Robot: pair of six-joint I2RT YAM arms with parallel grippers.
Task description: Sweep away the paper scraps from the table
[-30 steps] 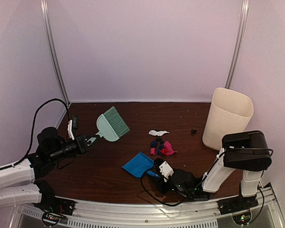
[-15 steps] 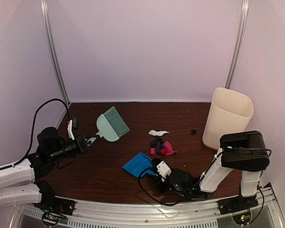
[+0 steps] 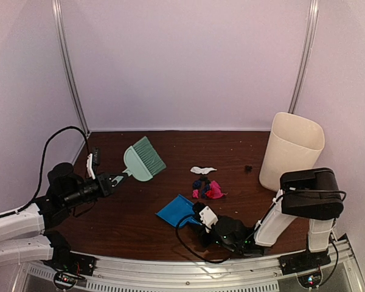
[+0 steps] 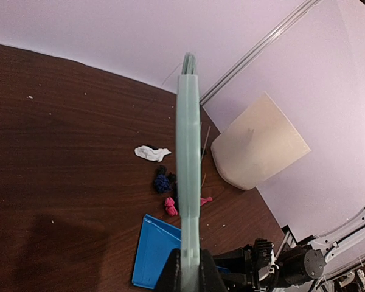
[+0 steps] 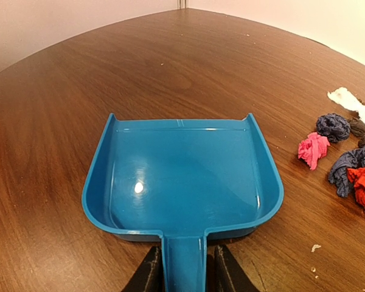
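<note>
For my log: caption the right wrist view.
Right gripper flanks the handle of the empty blue dustpan on the table; paper scraps lie to its right.

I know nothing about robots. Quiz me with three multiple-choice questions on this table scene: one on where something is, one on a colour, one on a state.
1. The paper scraps lie: A on the table beside the dustpan; B inside the dustpan; C on the wall.
2. The dustpan is: A red; B blue; C yellow.
3. The left gripper is: A open, empty; B shut on the dustpan; C shut on the brush.
Answers: 1 A, scraps sit on bare wood; 2 B, plainly blue; 3 C, it clamps the brush handle.
</note>
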